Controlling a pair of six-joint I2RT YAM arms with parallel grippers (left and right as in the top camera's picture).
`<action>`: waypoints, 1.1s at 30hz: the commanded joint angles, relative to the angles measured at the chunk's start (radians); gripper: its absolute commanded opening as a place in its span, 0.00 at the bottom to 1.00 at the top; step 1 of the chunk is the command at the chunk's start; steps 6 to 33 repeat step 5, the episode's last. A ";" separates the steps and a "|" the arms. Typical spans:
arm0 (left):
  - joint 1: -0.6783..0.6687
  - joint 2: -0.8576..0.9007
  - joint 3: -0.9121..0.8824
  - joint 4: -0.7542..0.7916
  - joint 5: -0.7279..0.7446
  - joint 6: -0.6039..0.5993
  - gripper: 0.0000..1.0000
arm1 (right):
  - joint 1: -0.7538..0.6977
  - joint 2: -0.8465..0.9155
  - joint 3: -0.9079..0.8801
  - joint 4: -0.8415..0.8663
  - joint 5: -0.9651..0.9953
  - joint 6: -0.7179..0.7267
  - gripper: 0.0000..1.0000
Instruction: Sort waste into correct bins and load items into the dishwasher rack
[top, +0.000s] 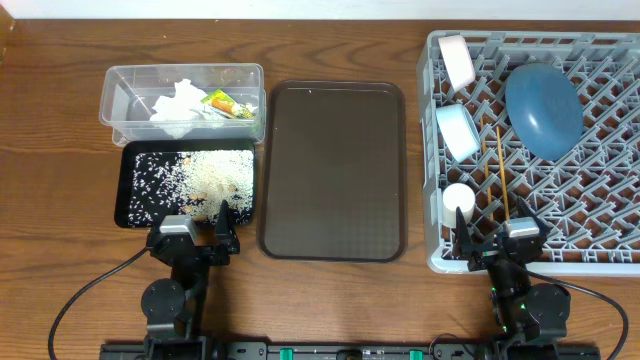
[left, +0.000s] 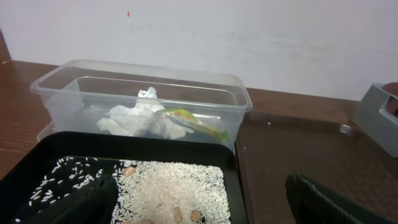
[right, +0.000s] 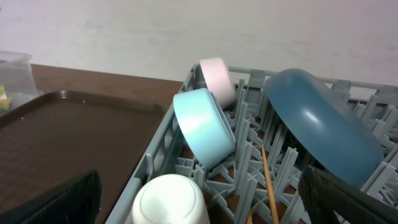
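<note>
Both wide open and empty, left claw (top: 196, 238), right claw (top: 497, 243), chopsticks (top: 502, 175) lying front-to-back in rack (top: 600, 215)

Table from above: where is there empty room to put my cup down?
The brown tray in the middle is bare all over. The table is bare left of the clear tub and black tray. The rack has open pegs between the dark blue bowl and its right wall. Crowded: the tub, the black tray with its rice, the rack's left side.
</note>
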 joint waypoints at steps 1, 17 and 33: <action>-0.003 -0.007 -0.012 -0.041 0.003 0.013 0.89 | -0.008 -0.006 -0.004 0.000 0.003 -0.012 0.99; -0.003 -0.007 -0.012 -0.041 0.003 0.013 0.89 | -0.008 -0.006 -0.004 0.000 0.003 -0.012 0.99; -0.003 -0.007 -0.012 -0.041 0.003 0.013 0.89 | -0.008 -0.006 -0.004 0.000 0.003 -0.012 0.99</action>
